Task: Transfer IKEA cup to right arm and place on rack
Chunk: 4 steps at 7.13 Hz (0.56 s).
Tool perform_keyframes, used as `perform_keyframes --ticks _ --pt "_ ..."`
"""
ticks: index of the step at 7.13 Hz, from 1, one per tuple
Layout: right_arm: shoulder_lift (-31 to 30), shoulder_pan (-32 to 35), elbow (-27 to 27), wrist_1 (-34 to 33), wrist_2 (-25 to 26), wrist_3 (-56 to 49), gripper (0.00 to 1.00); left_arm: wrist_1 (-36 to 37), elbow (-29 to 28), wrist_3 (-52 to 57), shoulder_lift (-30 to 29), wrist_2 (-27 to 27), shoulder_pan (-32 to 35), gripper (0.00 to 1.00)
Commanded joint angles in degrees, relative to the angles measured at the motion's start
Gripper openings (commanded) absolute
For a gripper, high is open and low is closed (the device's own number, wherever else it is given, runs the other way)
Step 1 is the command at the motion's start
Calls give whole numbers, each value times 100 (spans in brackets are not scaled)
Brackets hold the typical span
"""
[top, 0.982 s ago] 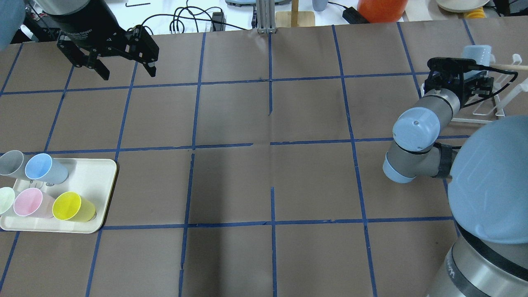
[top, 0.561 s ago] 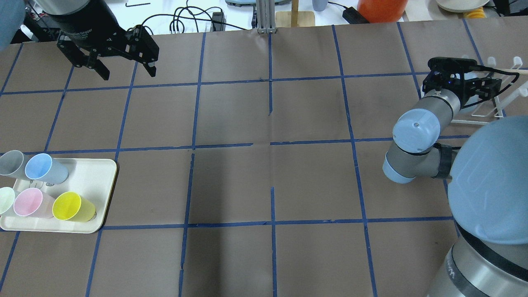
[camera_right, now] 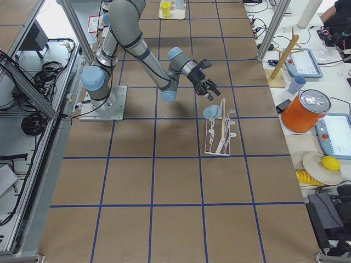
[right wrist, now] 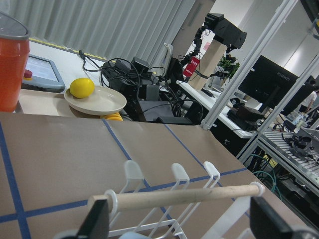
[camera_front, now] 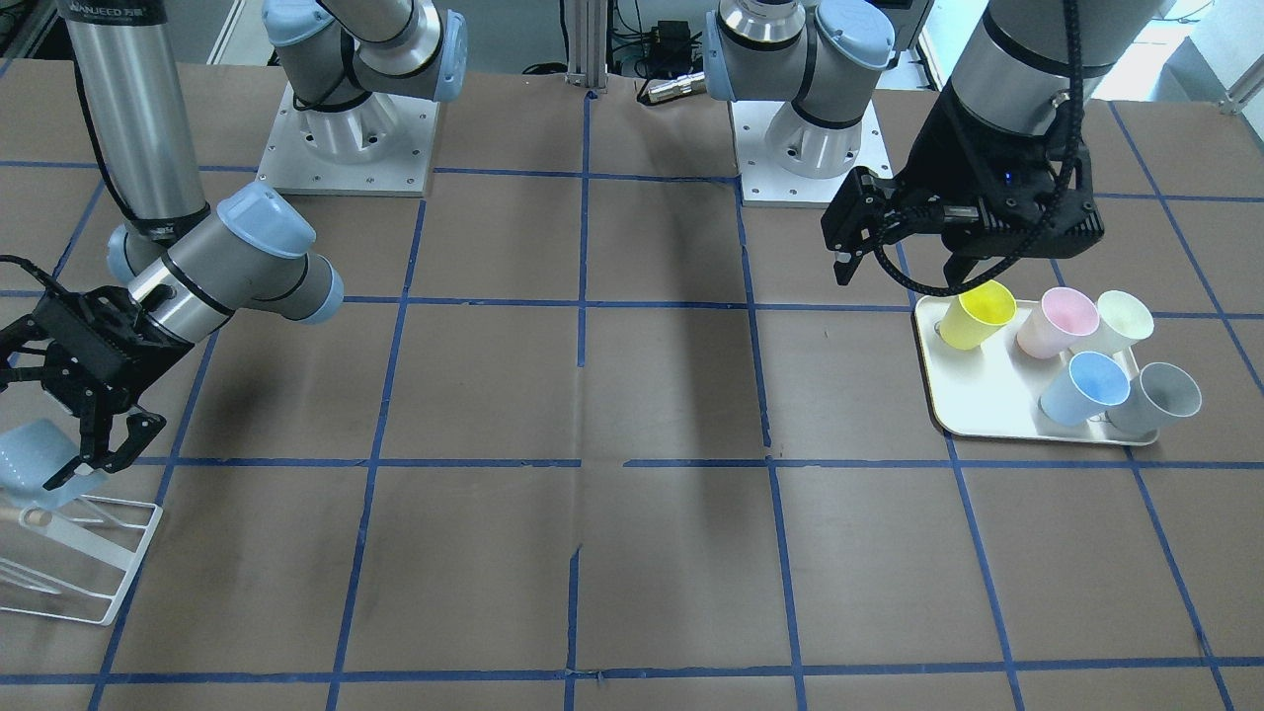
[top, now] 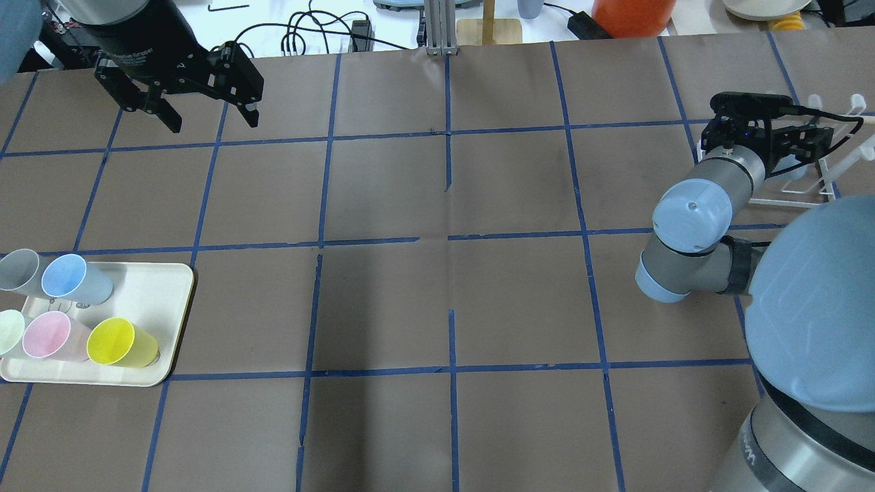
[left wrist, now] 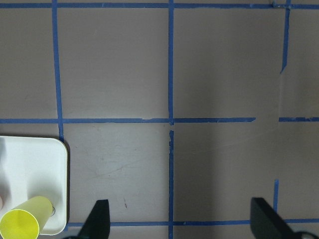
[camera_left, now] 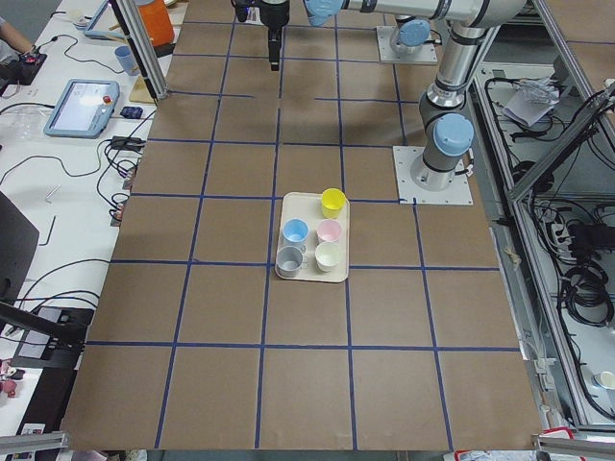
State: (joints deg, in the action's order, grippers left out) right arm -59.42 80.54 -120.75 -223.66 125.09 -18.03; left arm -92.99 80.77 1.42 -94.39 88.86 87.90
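The light blue IKEA cup (camera_front: pixel 24 458) lies tilted on the near end of the white wire rack (camera_front: pixel 103 565), at the table's right end. It also shows in the exterior right view as the IKEA cup (camera_right: pixel 211 113) on the rack (camera_right: pixel 219 136). My right gripper (camera_front: pixel 104 452) hovers just over it, open, with one finger beside the cup. In the right wrist view its fingers (right wrist: pixel 98 221) stand wide apart over the rack's hooks (right wrist: pixel 178 173). My left gripper (top: pixel 213 123) hangs open above the far left of the table. A second blue cup (top: pixel 72 279) lies on the cream tray (top: pixel 160 290).
Yellow (top: pixel 119 342), pink (top: pixel 49 335), grey (top: pixel 19 270) and pale green cups share the tray. An orange container (top: pixel 632 15), cables and a plate with a lemon (right wrist: pixel 82 87) sit beyond the table's far edge. My right arm's elbow (top: pixel 687 208) stands beside the rack.
The blue cup that showed just beyond the right gripper a second ago is now hidden behind it in the overhead view. The right wrist shifted slightly. The left arm barely moved.
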Motion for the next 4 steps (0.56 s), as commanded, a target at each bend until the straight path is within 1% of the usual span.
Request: perform_keyframes --ticks 1,2,3,4 --pt "-575 31 34 704 -143 -78 100 0 0 68 0 9 -1 100" --pt "-1415 58 8 1928 -160 26 100 0 0 95 9 9 -1 100" --pt "-2215 49 104 3594 -378 497 100 0 0 95 9 17 -1 100" --pt "-2841 49 322 5020 -528 693 100 0 0 95 26 18 -1 100"
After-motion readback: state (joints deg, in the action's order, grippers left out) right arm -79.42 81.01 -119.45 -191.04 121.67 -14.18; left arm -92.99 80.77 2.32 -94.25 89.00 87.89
